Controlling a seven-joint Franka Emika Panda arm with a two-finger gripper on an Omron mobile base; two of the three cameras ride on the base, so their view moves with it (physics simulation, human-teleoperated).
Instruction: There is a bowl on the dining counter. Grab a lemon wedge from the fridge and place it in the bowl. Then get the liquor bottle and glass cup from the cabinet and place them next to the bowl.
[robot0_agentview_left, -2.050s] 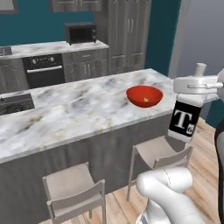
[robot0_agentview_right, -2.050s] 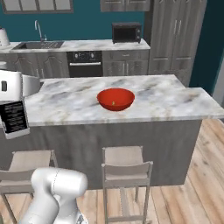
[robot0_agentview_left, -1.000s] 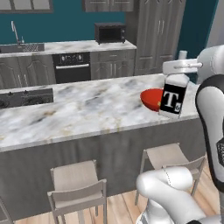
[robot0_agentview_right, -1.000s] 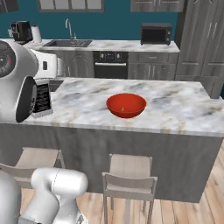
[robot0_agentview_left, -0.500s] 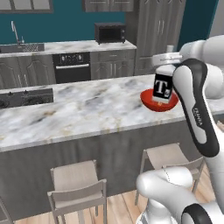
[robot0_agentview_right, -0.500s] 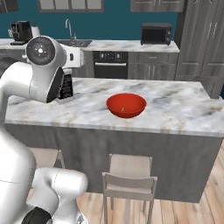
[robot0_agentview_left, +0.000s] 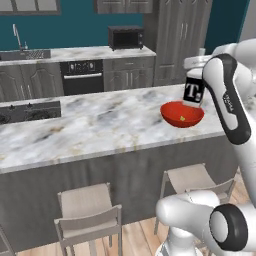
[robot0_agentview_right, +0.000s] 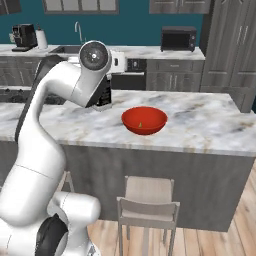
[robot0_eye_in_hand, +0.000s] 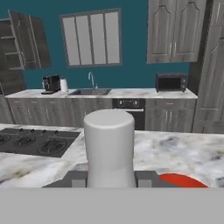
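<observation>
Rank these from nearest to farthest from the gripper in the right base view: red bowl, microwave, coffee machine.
From the gripper, holding the liquor bottle:
1. Bowl, on the dining counter just right of it.
2. Microwave, back worktop, right.
3. Coffee machine, back worktop, far left; close to the microwave's rank.

This was a home kitchen with teal walls. Beyond the claw (robot0_eye_in_hand: 109, 181) stood grey wood-grain cabinets (robot0_eye_in_hand: 169, 30), a built-in oven (robot0_agentview_left: 82, 76), a microwave (robot0_eye_in_hand: 170, 82), a sink with a faucet (robot0_eye_in_hand: 91, 80) and a coffee machine (robot0_eye_in_hand: 51, 83). To its left lay a black cooktop (robot0_eye_in_hand: 33, 142) in the marble dining counter (robot0_agentview_left: 90, 125), with pale stools (robot0_agentview_left: 87, 210) below.
</observation>
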